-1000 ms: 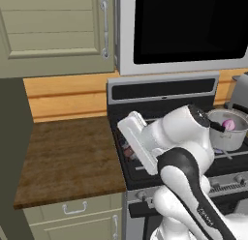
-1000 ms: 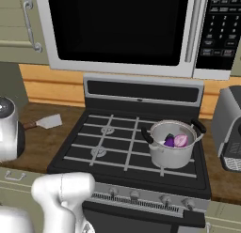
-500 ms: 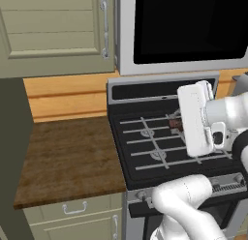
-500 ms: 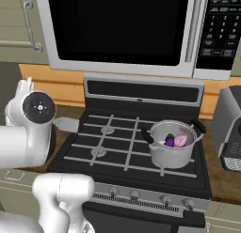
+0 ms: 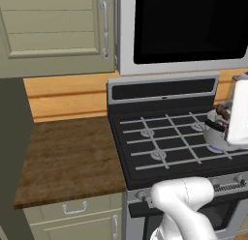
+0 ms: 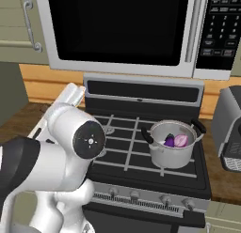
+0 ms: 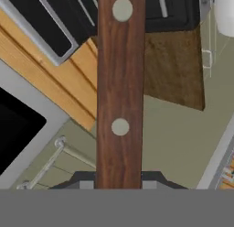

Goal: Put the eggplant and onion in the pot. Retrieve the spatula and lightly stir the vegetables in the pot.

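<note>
The fingers [image 7: 119, 187] clamp the spatula [image 7: 120, 84], its reddish-brown wooden handle studded with two pale round rivets.

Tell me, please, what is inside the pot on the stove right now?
The pot holds the dark purple eggplant and the pink onion, side by side. The pot's floor beneath them and its near inner wall are hidden.
</note>
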You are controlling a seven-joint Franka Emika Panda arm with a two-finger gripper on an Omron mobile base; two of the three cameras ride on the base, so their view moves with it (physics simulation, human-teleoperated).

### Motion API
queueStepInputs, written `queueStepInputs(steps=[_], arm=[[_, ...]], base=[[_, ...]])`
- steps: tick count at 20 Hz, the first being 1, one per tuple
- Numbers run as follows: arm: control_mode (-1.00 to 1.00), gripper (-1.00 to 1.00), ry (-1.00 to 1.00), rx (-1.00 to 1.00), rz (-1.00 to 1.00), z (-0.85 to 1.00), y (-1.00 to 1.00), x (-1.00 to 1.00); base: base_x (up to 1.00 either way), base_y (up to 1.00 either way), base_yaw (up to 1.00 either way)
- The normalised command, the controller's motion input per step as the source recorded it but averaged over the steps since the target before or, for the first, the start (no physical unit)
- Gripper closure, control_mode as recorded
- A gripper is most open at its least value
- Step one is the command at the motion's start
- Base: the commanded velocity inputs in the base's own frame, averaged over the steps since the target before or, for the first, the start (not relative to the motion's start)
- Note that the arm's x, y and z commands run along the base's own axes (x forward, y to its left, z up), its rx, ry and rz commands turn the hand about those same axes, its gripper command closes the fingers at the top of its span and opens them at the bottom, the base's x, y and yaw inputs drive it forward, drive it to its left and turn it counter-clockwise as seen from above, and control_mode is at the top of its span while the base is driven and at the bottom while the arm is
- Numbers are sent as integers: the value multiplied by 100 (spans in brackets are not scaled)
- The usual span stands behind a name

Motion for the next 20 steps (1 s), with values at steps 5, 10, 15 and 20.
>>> queueStepInputs(steps=[5, 10, 15, 20], arm=[[-100, 100, 0, 22, -8, 7, -89, 1], [-100, 100, 3, 17, -3, 11, -60, 15], [-100, 100, 2, 16, -2, 15, -56, 4], [-100, 100, 3, 14, -2, 0, -94, 27]], base=[[0, 0, 0], [0, 0, 0], [0, 0, 0], [0, 0, 0]])
